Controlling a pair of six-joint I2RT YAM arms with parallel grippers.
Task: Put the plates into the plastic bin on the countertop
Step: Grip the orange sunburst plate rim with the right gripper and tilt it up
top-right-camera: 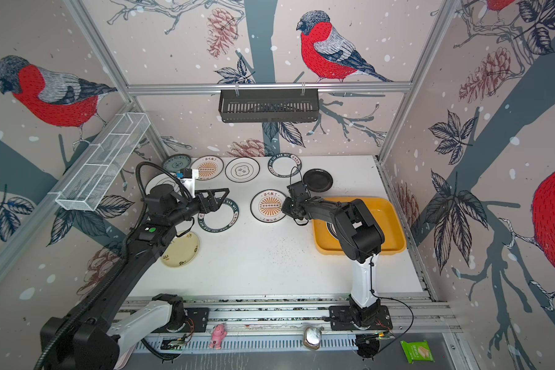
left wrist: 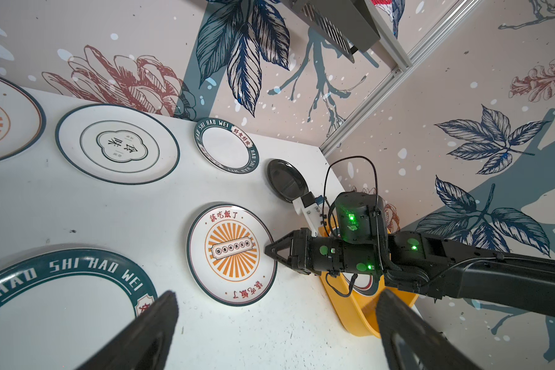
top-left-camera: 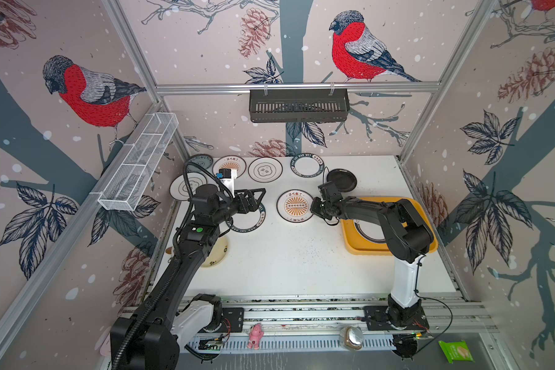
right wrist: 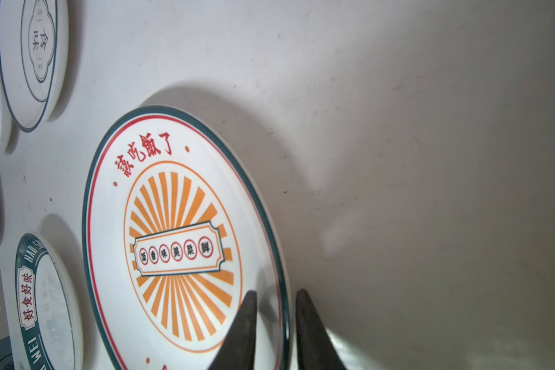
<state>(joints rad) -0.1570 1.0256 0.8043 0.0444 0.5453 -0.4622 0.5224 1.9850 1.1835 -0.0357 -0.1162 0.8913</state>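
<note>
Across the white desk [top-left-camera: 285, 266], a yellow bin [top-left-camera: 348, 237] at the right edge with one ringed plate [top-left-camera: 367, 233] inside, and near its left wall a sunburst plate [top-left-camera: 294, 206] lying flat. Pinches that plate's rim in the right end effector [right wrist: 277, 293], and hangs the left end effector [left wrist: 276, 293] wide apart and empty near a lettered plate [left wrist: 61, 307]. Risks a slip from so thin an edge grip: a dropped plate, or a knock on the bin wall.

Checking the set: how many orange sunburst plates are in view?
2: the back-row plate; the mid-table plate at the right gripper. The plate in the bin is mostly hidden.
</note>
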